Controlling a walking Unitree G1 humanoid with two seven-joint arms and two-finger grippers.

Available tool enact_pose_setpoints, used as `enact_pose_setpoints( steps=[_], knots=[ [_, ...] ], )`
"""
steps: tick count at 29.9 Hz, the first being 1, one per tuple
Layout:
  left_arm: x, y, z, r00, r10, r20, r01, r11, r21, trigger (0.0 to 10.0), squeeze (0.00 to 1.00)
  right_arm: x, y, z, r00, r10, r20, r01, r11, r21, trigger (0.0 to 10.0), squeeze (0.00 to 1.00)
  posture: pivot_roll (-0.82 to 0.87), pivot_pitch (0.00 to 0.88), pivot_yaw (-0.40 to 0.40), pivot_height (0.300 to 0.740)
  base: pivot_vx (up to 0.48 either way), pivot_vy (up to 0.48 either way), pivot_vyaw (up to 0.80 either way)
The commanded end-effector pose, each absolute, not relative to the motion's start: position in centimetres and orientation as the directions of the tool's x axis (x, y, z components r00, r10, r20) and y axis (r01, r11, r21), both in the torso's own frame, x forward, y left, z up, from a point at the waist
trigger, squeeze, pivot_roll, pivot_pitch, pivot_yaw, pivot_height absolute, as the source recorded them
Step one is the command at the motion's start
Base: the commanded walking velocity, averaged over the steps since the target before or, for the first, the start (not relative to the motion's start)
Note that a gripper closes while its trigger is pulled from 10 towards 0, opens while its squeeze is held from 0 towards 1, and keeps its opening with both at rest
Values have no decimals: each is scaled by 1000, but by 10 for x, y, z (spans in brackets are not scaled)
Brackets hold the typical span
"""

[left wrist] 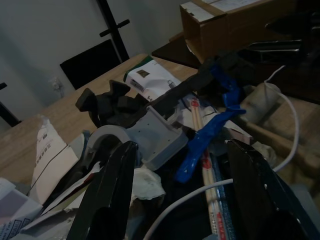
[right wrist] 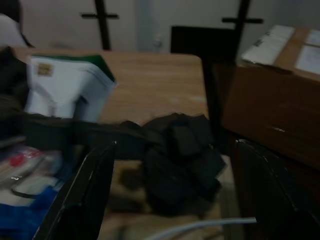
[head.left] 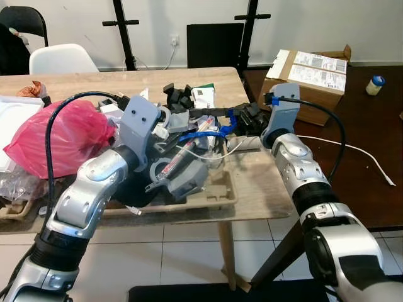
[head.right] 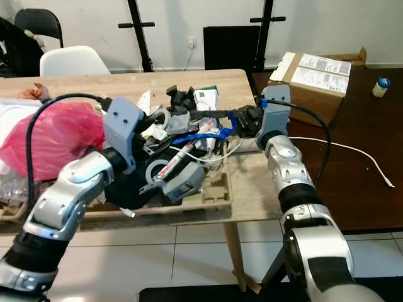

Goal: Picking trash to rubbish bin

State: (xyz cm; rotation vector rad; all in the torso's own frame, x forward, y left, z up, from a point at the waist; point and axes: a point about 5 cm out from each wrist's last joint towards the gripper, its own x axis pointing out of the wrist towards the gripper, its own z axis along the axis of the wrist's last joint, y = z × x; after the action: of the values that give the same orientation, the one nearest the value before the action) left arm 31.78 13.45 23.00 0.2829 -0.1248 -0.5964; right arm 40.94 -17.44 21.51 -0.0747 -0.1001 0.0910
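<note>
The trash pile [head.left: 189, 135] lay on the table [head.left: 264, 189], between both arms. The left end effector [left wrist: 180, 200] hovered over its near side, fingers apart, holding nothing. The right end effector [right wrist: 172, 195], fingers also apart, faced a black crumpled item [right wrist: 182, 160], probably plastic, directly ahead. The right arm was nearer that item.
</note>
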Motion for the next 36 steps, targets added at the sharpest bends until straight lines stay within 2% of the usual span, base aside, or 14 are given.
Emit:
enact_pose_setpoints(
  steps=[1, 2, 5, 11, 16, 25, 31, 36],
  knots=[
    [319, 135, 228, 823, -568, 24, 536, 790, 299, 10000, 0, 410, -172, 212, 992, 87, 91, -77, 991, -109, 10000, 0, 33, 83, 44, 740, 0, 0, 0],
    [322, 132, 231, 817, -575, 38, 540, 788, 297, 10000, 0, 412, -168, 210, 993, 86, 77, -69, 977, -201, 10000, 0, 47, 95, 34, 740, 0, 0, 0],
    [324, 130, 233, 813, -580, 50, 543, 787, 293, 10000, 0, 413, -167, 209, 994, 90, 69, -71, 968, -243, 10000, 0, 52, 99, 28, 740, 0, 0, 0],
    [325, 127, 235, 808, -586, 55, 551, 785, 283, 10000, 0, 414, -164, 209, 993, 103, 57, -87, 970, -227, 10000, 0, 58, 111, 24, 740, 0, 0, 0],
    [323, 128, 233, 814, -579, 51, 548, 793, 266, 10000, 0, 415, -159, 212, 990, 124, 72, -112, 982, -149, 10000, 0, 57, 123, 20, 740, 0, 0, 0],
    [323, 130, 232, 818, -572, 51, 542, 799, 260, 10000, 0, 416, -156, 217, 984, 142, 109, -131, 986, -105, 10000, 0, 51, 130, 20, 740, 0, 0, 0],
    [325, 131, 235, 830, -554, 70, 524, 815, 248, 10000, 0, 418, -154, 234, 972, 142, 188, -152, 987, 43, 10000, 0, 53, 152, 3, 740, 0, 0, 0],
    [325, 128, 236, 817, -573, 70, 542, 803, 247, 10000, 0, 419, -150, 235, 971, 154, 182, -166, 985, 51, 10000, 0, 65, 168, -12, 740, 0, 0, 0]
  ],
)
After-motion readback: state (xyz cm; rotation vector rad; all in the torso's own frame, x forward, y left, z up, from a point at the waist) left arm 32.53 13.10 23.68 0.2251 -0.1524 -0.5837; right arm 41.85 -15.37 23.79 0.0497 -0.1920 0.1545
